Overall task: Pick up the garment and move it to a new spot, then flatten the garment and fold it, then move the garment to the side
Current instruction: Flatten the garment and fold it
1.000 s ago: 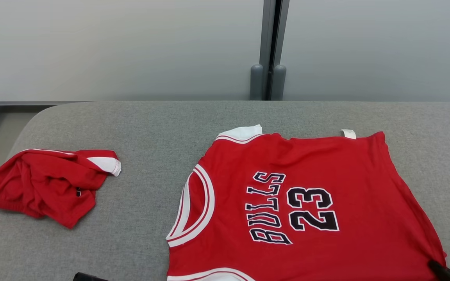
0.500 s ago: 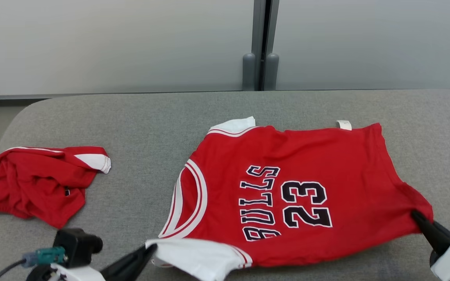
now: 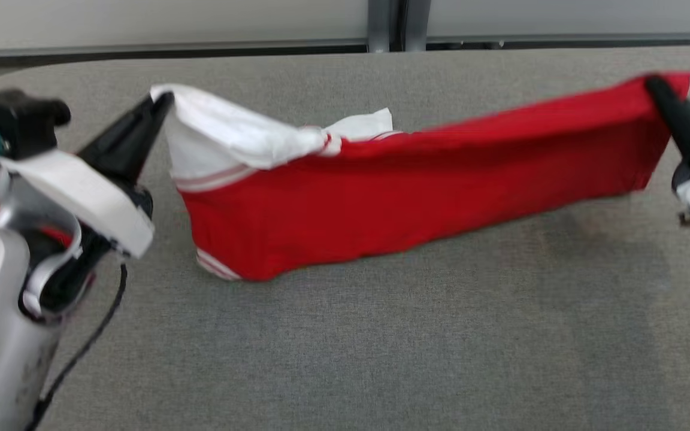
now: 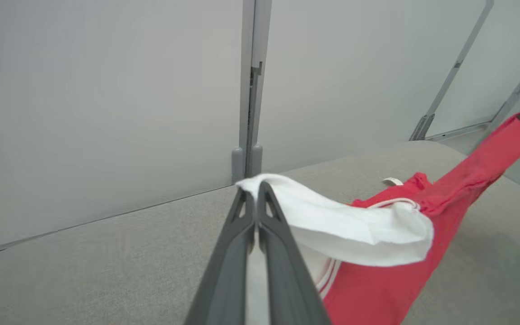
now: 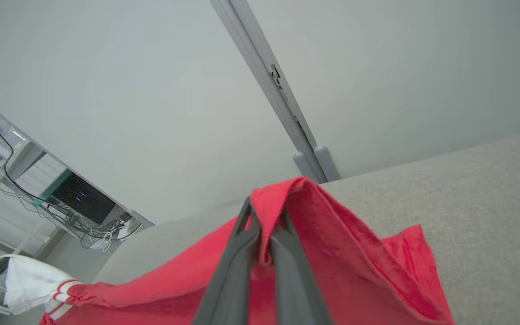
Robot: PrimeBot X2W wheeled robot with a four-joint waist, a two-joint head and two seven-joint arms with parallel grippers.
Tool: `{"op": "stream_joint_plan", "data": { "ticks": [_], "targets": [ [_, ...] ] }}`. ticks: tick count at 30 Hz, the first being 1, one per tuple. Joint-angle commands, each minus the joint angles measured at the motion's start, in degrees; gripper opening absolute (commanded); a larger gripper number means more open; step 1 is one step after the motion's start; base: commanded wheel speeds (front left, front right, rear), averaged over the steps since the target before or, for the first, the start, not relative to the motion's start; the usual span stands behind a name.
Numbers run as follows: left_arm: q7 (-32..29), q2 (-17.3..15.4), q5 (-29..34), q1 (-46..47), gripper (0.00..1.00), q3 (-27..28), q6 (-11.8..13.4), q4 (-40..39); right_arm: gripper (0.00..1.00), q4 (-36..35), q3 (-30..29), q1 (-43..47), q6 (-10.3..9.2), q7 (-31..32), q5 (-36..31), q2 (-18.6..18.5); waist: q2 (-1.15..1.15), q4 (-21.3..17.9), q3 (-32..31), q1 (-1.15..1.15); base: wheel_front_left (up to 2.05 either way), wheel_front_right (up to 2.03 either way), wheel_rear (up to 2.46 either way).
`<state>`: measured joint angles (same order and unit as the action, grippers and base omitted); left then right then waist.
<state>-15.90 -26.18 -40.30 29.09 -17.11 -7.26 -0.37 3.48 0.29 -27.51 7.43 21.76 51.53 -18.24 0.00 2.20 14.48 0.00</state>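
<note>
Head view: red jersey hangs stretched between both arms, its lower edge at or just above the grey bench. The left pincer is clenched on its white shoulder end and the right pincer on a red hem corner. Probably the fold step; next move likely needs both arms lowering together, cloth kept taut.

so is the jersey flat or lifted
Lifted: the jersey hangs stretched between the left gripper and right gripper, each pinching an end.
</note>
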Motion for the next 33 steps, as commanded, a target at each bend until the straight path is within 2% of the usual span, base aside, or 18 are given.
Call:
{"op": "stream_joint_plan", "data": {
  "ticks": [1,3,7,13,21,26,29,33],
  "targets": [
    [1.45,-0.07,0.59,6.33,0.0,-1.49,-0.28,3.24,0.0,1.98,1.74,-5.21,0.11,-1.94,3.23,-0.73,0.0,0.37,4.75,0.0,0.0,0.0,0.0],
    [2.58,-0.84,0.15,13.35,0.0,-3.45,-0.2,7.39,0.0,4.98,3.98,-11.69,0.1,-4.1,4.36,-2.68,0.0,0.4,6.86,0.0,0.0,0.0,0.0],
    [5.81,-1.89,-0.17,27.36,0.0,-6.23,-0.21,14.74,0.0,11.12,8.66,-24.59,0.11,-7.91,6.32,-3.96,0.0,0.4,10.82,0.0,0.0,0.0,0.0],
    [9.24,-2.23,-1.15,43.52,0.0,-9.89,-0.22,21.85,0.0,19.77,11.36,-39.22,0.11,-11.83,9.24,-3.89,0.0,0.73,14.67,0.0,0.0,0.0,0.0],
    [15.27,0.84,-0.74,64.87,0.0,-11.46,-0.21,36.19,0.0,29.78,14.63,-58.24,0.11,-17.89,10.85,-4.41,0.0,1.04,18.69,0.0,0.0,0.0,0.0],
    [18.81,1.75,-0.67,74.22,0.0,-11.96,-0.2,42.66,0.0,33.44,15.9,-65.55,0.1,-23.84,12.14,-3.7,0.0,0.28,19.93,0.0,0.0,0.0,0.0],
    [19.48,2.73,-1.81,77.1,0.0,-13.09,-0.2,45.16,0.0,34.63,18.6,-67.5,0.1,-23.86,12.87,-4.07,0.0,0.22,20.17,0.0,0.0,0.0,0.0],
    [19.07,3.16,-4.95,76.45,0.0,-15.51,-0.2,46.9,0.0,35.93,21.91,-66.87,0.1,-23.79,14.64,-5.35,0.0,0.67,20.22,0.0,0.0,0.0,0.0]
  ]
}}
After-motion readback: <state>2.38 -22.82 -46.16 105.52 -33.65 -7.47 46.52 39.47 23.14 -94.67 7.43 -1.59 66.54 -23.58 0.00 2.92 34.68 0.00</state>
